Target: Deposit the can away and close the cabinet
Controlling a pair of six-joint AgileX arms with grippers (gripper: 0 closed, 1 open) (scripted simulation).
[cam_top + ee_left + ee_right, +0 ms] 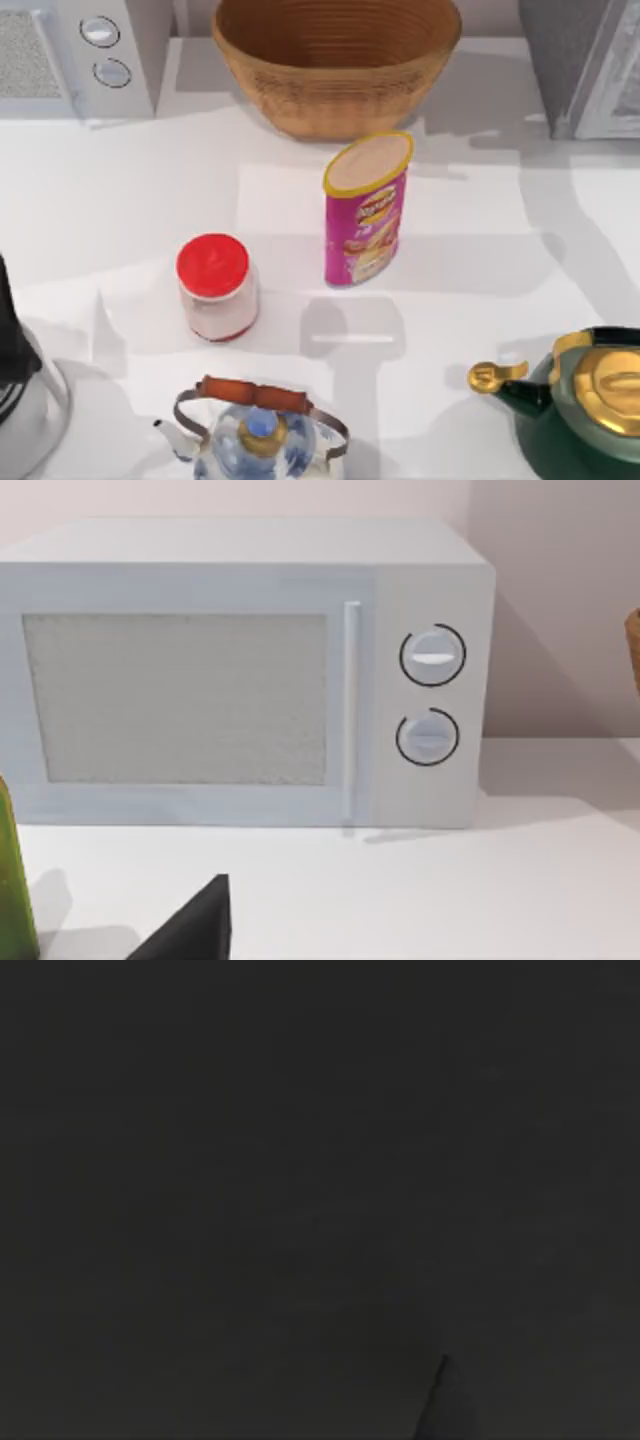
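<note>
Of the left arm's fingers (190, 925) one dark tip juts into the left wrist view, low over the white worktop (450, 900); whether they stand apart or together I cannot tell, and nothing appears to be held. That camera faces the microwave (240, 670), its door shut, with a sliver of something green (12, 880) just beside the tip. The right wrist view is dark.

From above, the can (366, 208), a tall pink tube with a yellow rim, stands upright near the middle of the worktop, well apart from either arm. The wicker basket (336, 60) sits just behind it, the red-lidded jar (214, 286) near its left, the glass kettle (256, 428) at the front edge and the green teapot (580, 405) at the front right. At the back right corner stands a grey unit (590, 65) that may be the cabinet; I cannot tell how its door stands.

The risks, as I judge them: the can is tall and narrow, so a grasp high up or a glancing touch would tip it, and it could roll toward the jar or kettle. An approach from behind is crowded by the basket. A carry to the back right leads away from the teapot's spout. With the cabinet's opening unclear, the can could strike its frame, or the door could close on it if it is set too shallow.
</note>
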